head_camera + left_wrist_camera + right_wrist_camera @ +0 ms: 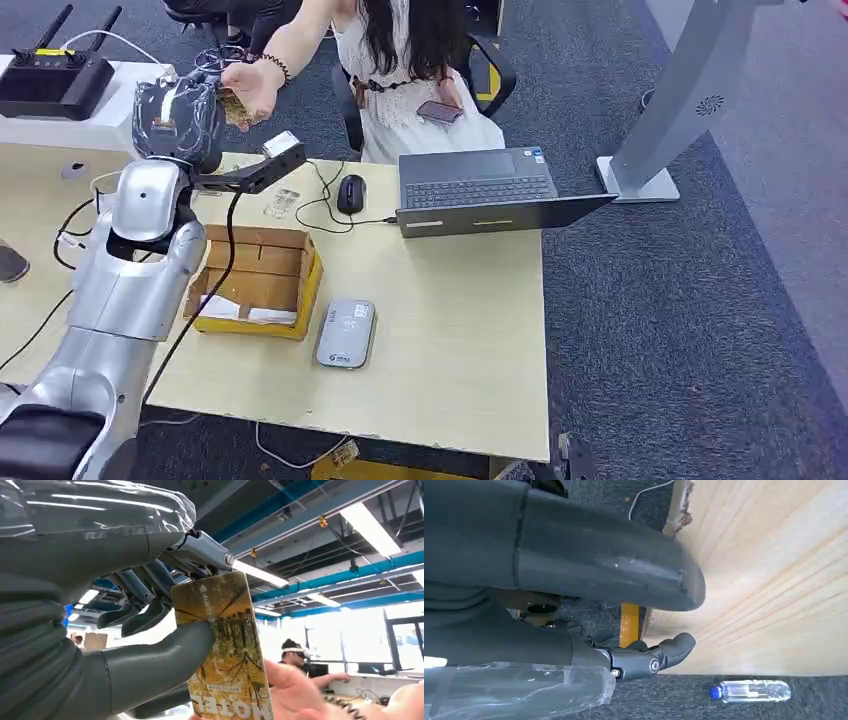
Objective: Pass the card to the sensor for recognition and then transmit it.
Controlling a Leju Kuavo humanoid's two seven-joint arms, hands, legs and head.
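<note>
My left hand is raised above the table's far left and holds a yellow-brown card. In the left wrist view the card is pinched between the thick thumb and the darker fingers of my left hand. A seated person's hand reaches in and touches the card's free end. The grey card sensor lies flat on the table, well below and nearer than the card. My right hand hangs beside the table edge, fingers apart, holding nothing.
An open cardboard box sits left of the sensor on the wooden table. A laptop and a mouse lie at the far edge. A grey stand rises at the right. A water bottle lies on the carpet.
</note>
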